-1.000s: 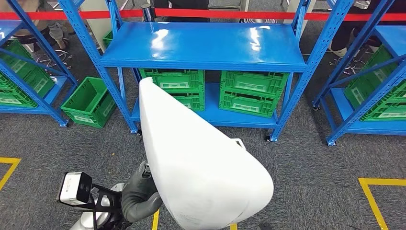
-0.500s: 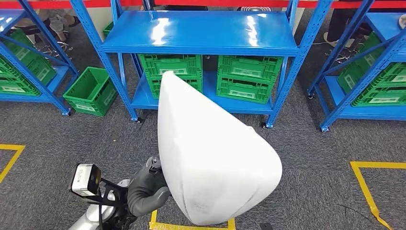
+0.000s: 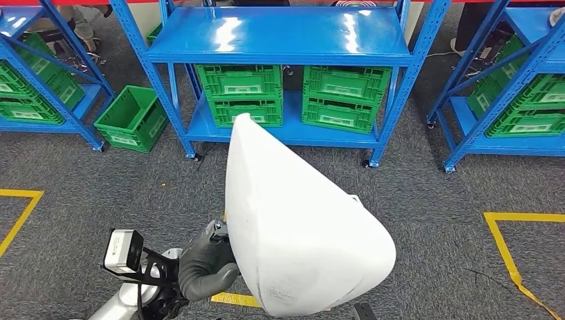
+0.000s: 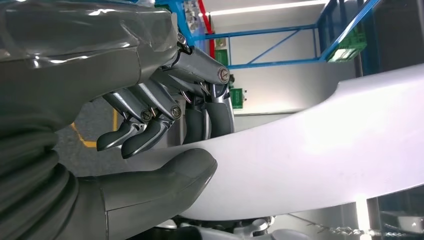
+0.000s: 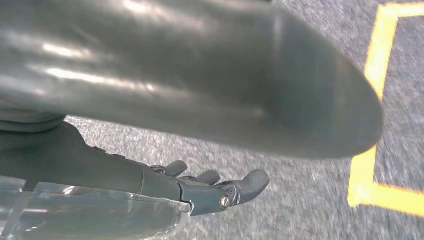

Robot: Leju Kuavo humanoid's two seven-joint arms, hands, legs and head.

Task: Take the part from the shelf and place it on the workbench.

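The robot is backing away from the blue shelf (image 3: 276, 33): over the last second the rack has slid toward the top of the head view, more grey carpet shows below it, and the green crates (image 3: 293, 93) on the lower tier have come fully into sight. That is the camera moving, not the rack.

The big white part (image 3: 300, 233) fills the centre and lower middle of the head view, clear of the shelf and carried in front of the body. The left hand (image 3: 206, 263) sits at lower left, clamped on the part's edge; the left wrist view shows the thumb (image 4: 165, 182) under the white rim and the fingers (image 4: 150, 125) over it. The right hand (image 5: 215, 187) hangs free over the carpet, fingers stretched out.

So the pick looks done, and the carry to the workbench remains.
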